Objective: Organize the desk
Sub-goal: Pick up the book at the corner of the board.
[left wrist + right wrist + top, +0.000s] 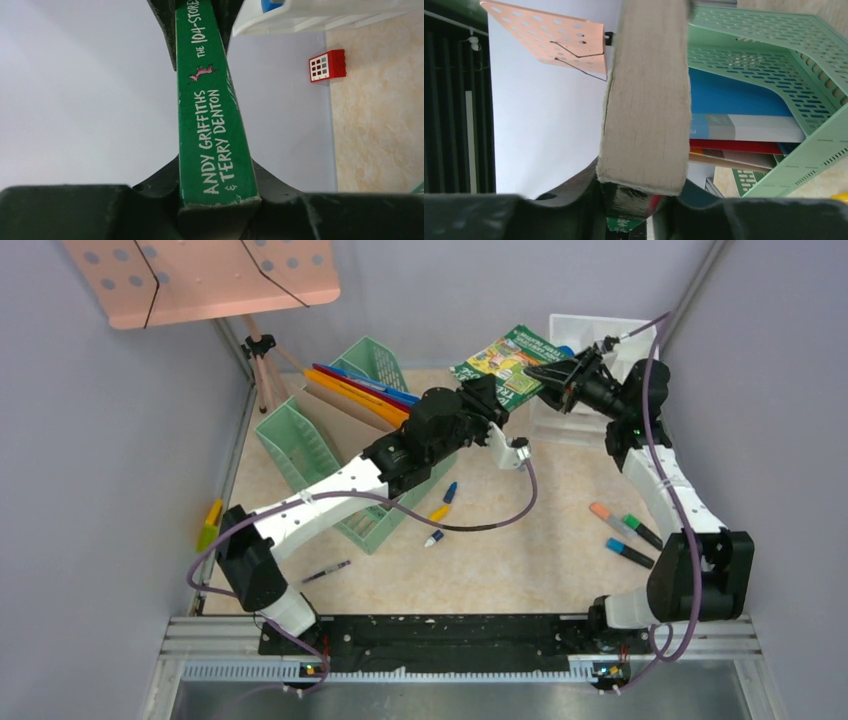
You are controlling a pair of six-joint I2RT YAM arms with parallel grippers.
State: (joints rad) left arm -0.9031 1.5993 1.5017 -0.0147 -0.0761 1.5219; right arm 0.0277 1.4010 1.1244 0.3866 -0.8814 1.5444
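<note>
A: From above, who holds the green book (495,358)?
B: The left gripper (497,395) and right gripper (535,372) both pinch it, nearly closed, in the air above the desk (520,550), towards its far side
A: Left wrist?
B: Only here the spine (212,125) shows, jaws tight either side; a red brick (327,66) by the wall (285,100)
A: Right wrist?
B: Only the page edge (646,115), clamped at the spine side. Probably light, stiff, slick-covered; best held near the spine

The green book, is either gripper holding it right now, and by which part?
Both are holding the green book. The left gripper clamps it at a short page edge, and the right gripper at the spine side.
</note>
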